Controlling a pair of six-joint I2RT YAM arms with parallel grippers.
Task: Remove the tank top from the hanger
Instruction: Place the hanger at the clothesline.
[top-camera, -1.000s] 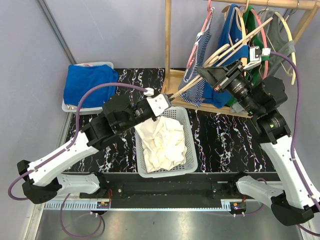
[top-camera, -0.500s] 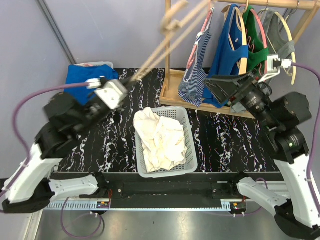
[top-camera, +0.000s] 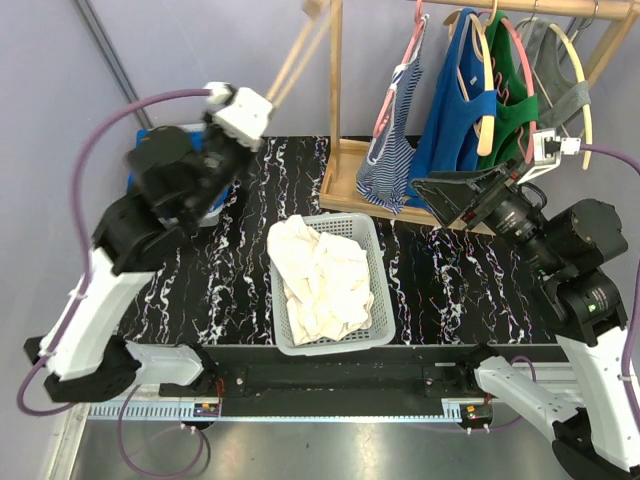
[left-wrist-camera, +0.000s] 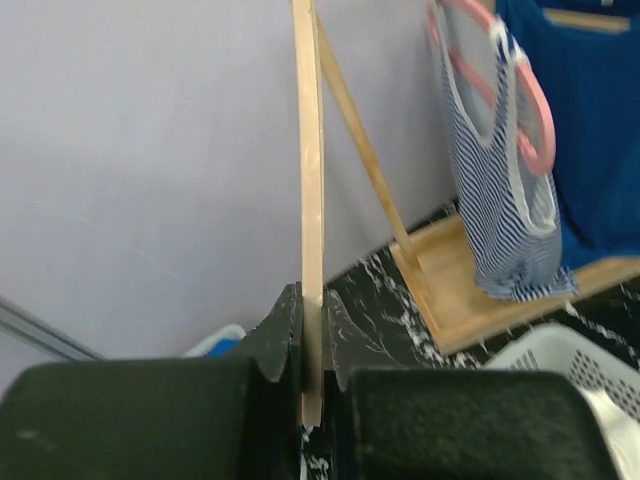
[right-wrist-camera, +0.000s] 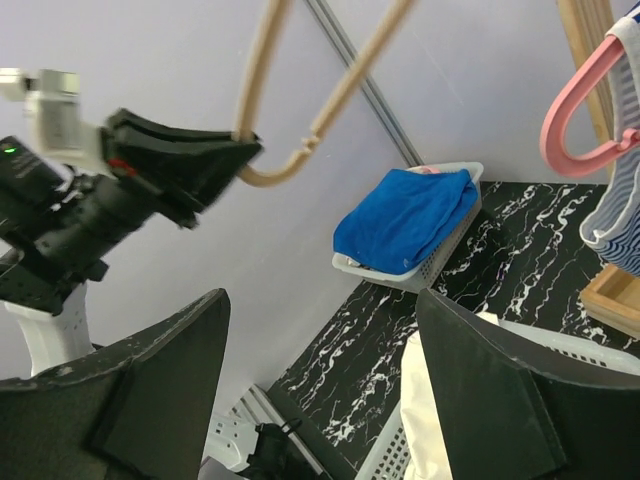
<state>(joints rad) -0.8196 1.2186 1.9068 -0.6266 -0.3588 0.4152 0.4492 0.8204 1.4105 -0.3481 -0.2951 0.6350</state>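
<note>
You're in a robotics lab cell, not a home. Bare lilac-grey walls (top-camera: 200, 50) close in a black marbled worktop (top-camera: 440, 280). A left arm (top-camera: 105, 290) and a right arm (top-camera: 590, 320) are bolted at its near edge above a ruled metal rail (top-camera: 330, 412), with a wooden garment rack (top-camera: 335, 90) and a white basket (top-camera: 330, 344) staged as props.

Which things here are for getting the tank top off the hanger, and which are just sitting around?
For the job: wooden hanger, clamped in the left gripper; white tank top, lying in the basket; right gripper, open.
Just around: blue cloth in the far bin; striped top, blue top and green top on the wooden rack.
</note>
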